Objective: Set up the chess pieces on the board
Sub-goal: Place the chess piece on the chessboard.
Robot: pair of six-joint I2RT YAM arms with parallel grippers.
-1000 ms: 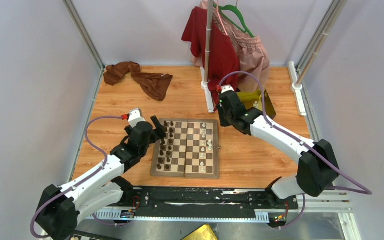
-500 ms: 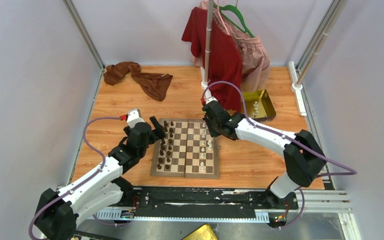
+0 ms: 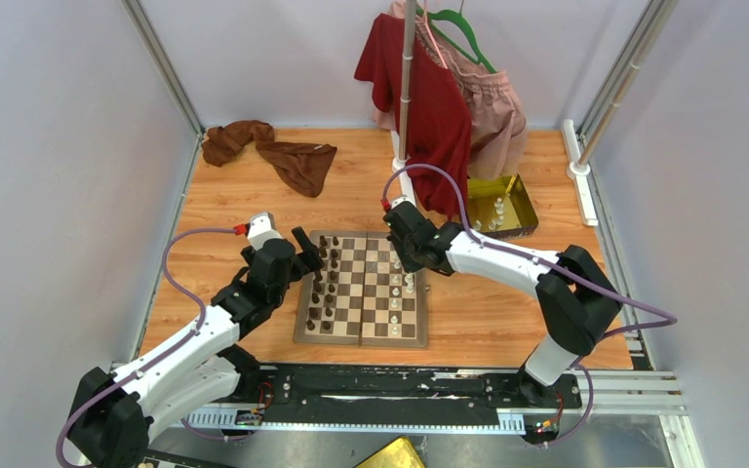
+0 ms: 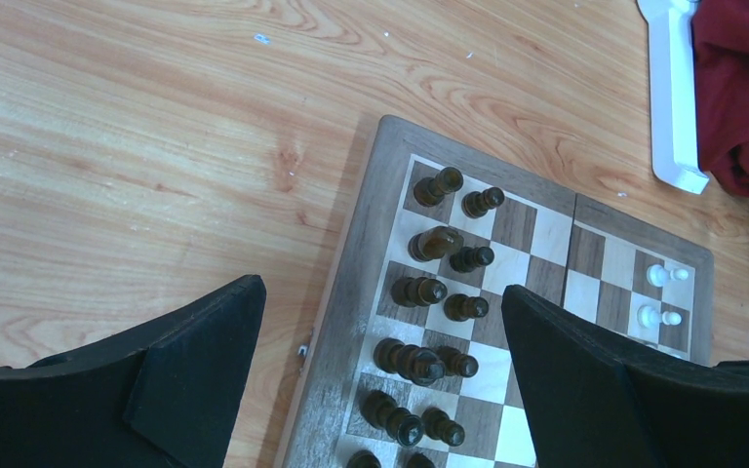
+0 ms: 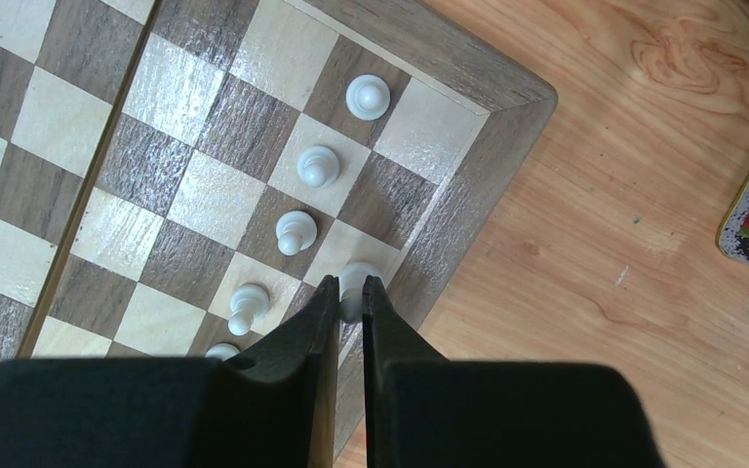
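Right wrist: white chess piece [image 5: 359, 276] between tips of right tool [image 5: 349, 287]

the board [image 5: 449, 86] is grained wood with a slight sheen, the cream chess pieces [image 5: 368, 97] smooth and glossy, the tray [image 3: 514, 195] shiny gold metal.

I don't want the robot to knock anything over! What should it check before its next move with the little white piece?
1. Right gripper shut on the white piece: ok.
2. White piece over a square at the chessboard's edge: ok.
3. Bottom of the piece touching the chessboard: cannot tell.
4. White pawns beside it upright, apart from the fingers: ok.
5. Left gripper open, holding nothing: ok.
6. All white pieces out of the gold tray: not ok, some stand in it.
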